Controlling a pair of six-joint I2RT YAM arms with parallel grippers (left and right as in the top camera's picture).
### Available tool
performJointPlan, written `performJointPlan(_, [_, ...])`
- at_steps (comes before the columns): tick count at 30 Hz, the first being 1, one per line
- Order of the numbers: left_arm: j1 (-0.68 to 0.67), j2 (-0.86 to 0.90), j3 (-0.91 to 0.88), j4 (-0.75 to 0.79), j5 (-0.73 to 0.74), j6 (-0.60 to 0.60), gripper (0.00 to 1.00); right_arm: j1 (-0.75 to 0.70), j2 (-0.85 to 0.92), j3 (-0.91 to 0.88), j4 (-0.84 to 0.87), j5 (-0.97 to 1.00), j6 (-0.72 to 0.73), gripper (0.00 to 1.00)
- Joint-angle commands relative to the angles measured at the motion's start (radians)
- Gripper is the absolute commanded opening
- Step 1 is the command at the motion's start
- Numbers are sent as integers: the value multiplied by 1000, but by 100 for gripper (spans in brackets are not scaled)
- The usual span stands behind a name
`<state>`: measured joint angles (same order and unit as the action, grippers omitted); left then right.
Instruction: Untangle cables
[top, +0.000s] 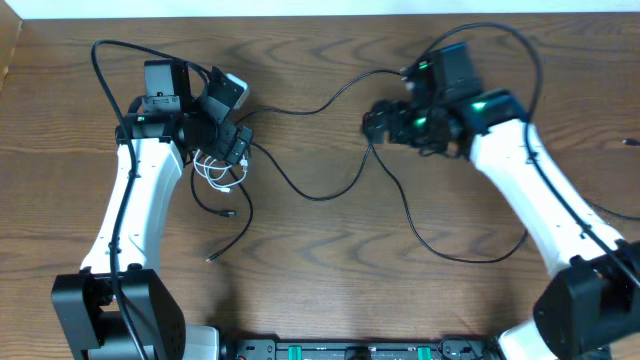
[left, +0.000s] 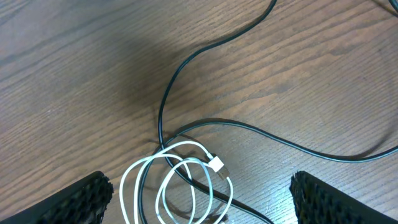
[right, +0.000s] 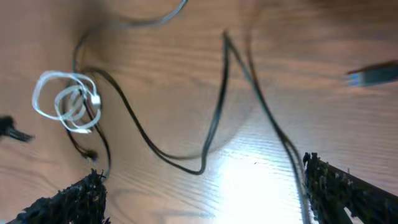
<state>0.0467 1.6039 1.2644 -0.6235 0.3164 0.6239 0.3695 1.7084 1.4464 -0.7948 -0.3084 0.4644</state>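
The cables lie spread over the wooden table. A short white cord (top: 218, 174) is coiled in loops beneath my left gripper (top: 230, 148), and thin black cords (top: 320, 195) run from that coil towards the right arm. In the left wrist view the white cord (left: 180, 180) lies between the wide-apart fingers (left: 81, 199), with a black cord (left: 186, 134) threaded through its loops. My left gripper (left: 199, 208) is open and holds nothing. My right gripper (top: 382, 122) hovers open over a black cord (right: 205, 163). In its own view the right gripper (right: 205, 202) is empty, and one black strand passes close by its right finger (right: 348, 193).
Two loose black plug ends (top: 229, 213) (top: 210, 259) lie below the coil. A long black loop (top: 470, 258) sweeps under the right arm. A blurred blue-grey object (right: 373, 76) lies at the far right. The table's far edge (top: 320, 14) runs along the top.
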Motion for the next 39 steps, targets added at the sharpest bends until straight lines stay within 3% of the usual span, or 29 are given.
performJointPlan(1, [2, 10, -4, -4, 13, -16, 93, 61, 44, 4, -22, 79, 36, 99])
performJointPlan(24, [2, 10, -4, -4, 13, -16, 93, 240, 268, 3, -12, 119, 134, 99])
performJointPlan(30, [2, 10, -4, -4, 13, -16, 92, 268, 327, 3, 20, 140, 154, 91])
performJointPlan(32, [2, 10, -4, -4, 13, -16, 92, 269, 348, 3, 24, 152, 166, 80])
performJointPlan(33, [2, 10, -4, -4, 13, -16, 92, 269, 356, 3, 24, 160, 168, 69])
performJointPlan(34, [2, 10, -4, -4, 13, -16, 93, 265, 358, 3, 21, 169, 168, 22])
performJointPlan(35, [2, 10, -4, -4, 13, -16, 92, 262, 358, 3, 19, 169, 168, 1])
performJointPlan(39, [2, 10, -4, -4, 13, -16, 93, 259, 340, 6, 4, 170, 167, 1])
